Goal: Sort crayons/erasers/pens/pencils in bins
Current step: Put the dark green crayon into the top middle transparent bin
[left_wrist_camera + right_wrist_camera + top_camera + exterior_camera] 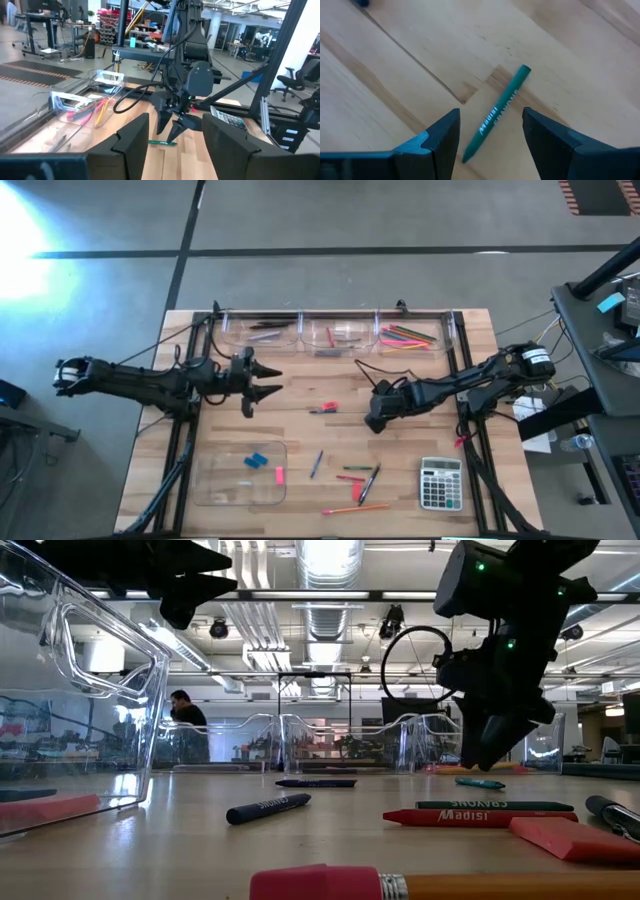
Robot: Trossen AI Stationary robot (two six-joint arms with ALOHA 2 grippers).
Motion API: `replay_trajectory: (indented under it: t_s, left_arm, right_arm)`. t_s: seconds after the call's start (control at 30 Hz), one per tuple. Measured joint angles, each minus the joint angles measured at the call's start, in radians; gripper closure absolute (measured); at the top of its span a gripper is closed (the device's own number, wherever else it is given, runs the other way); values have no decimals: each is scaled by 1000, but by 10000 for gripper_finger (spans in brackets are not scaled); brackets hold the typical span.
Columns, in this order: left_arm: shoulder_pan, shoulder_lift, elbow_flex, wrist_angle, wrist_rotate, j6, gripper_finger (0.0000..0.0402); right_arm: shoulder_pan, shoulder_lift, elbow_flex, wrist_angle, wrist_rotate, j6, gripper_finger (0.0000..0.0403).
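Nearby, pencils (pixel 408 336) fill one bin (pixel 412 330); erasers (pixel 257 460) occupy the tray (pixel 240 475).

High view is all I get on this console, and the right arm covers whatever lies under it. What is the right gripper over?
Observer: The right wrist view shows the right gripper with open jaws, and a green crayon lying flat on the table between them.
Operator: Is it touching the crayon yet?
Observer: It seems not. In the low view the tips hang just above the wood, with the crayon lying free below them.
Operator: Is the left gripper carrying anything?
Observer: No. The left wrist view shows the left gripper with open jaws and nothing between them, pointing across at the right arm.
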Motion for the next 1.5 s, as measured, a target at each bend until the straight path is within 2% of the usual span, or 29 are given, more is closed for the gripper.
replay_trajectory:
  t_s: [0.4, 0.9, 1.1, 1.5]
  left_arm:
    - [-3, 9, -5, -2, 0, -2, 231]
    - [-3, 9, -15, -1, 0, -25, 231]
    - [-3, 9, -16, -1, 0, -27, 231]
    - [-3, 9, -19, -1, 0, -27, 231]
  right_arm:
    - [1, 85, -3, 8, 29, -3, 200]
    - [41, 97, -2, -5, -29, 48, 203]
    - [47, 96, -3, -5, -49, 54, 236]
    - [48, 95, -3, 8, -71, 44, 364]
